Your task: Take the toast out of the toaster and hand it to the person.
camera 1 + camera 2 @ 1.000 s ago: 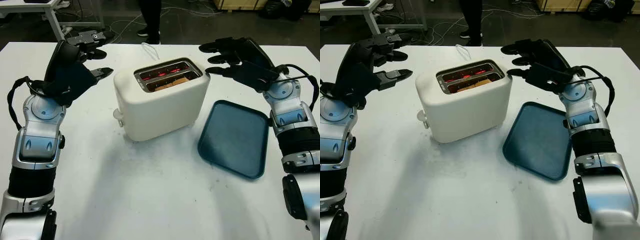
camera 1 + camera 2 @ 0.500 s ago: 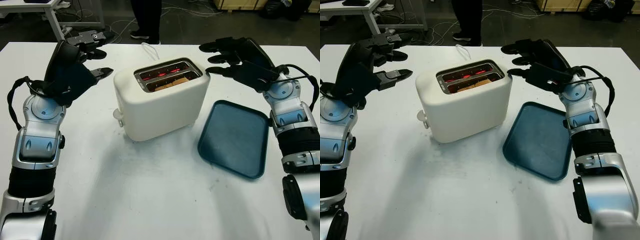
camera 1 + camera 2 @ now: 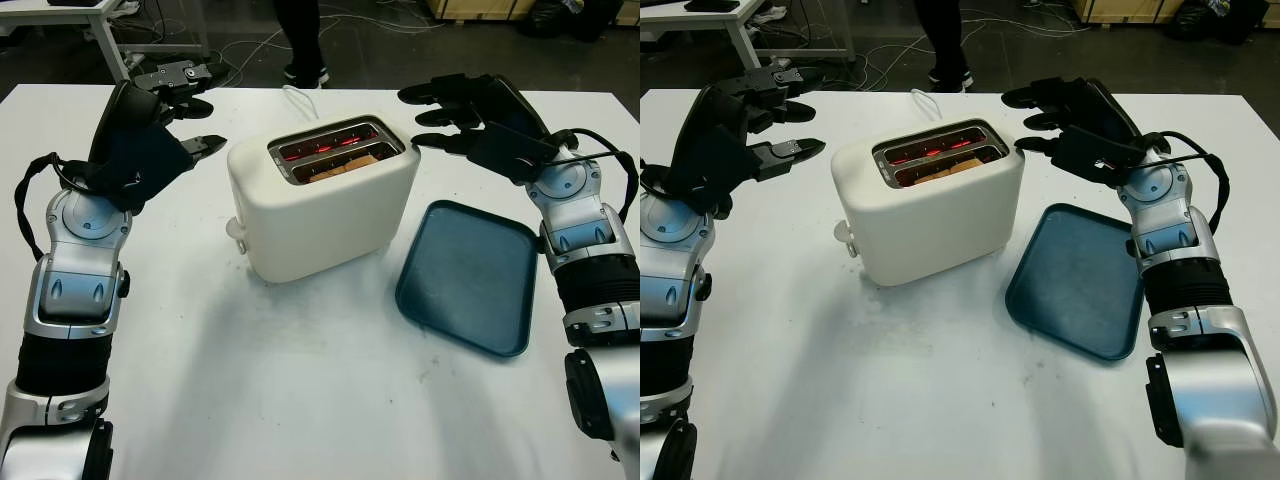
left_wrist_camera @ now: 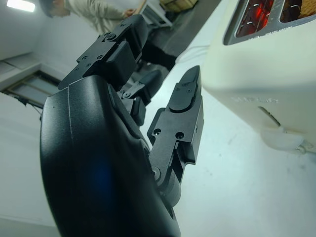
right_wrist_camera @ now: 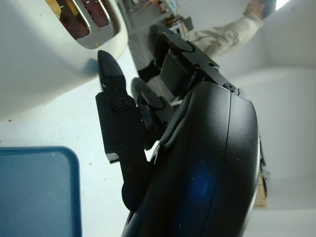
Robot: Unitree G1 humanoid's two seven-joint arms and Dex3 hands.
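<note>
White table (image 3: 300, 400), me at its six o'clock edge. Cream toaster (image 3: 325, 215) sits near centre, slots up, elements glowing red. The toast (image 3: 345, 164) is down in the slot nearer me, only its brown top edge showing at the rim. Blue tray (image 3: 470, 275) lies flat at the toaster's four o'clock, just beside it, not touching. A person (image 3: 300, 35) stands past the table at twelve o'clock; legs and shoes are what I get from the head views.

Step in hand, as I judge it: holding both hands still while the toast heats, nothing lifted yet. To do the pick well I should come straight down over the near slot, pinch the exposed crust only, keep my fingertips off the hot metal rim, and pull vertically so the slice doesn't jam. My other hand could steady the body if it shifts.

My left hand (image 3: 165, 120) hovers at the toaster's ten o'clock, released, holding nothing, palm turned toward the toaster wall. My right hand (image 3: 470, 115) hovers at two o'clock, also released and holding nothing, fingers (image 3: 432, 143) pointing toward the slots, near the top corner.
</note>
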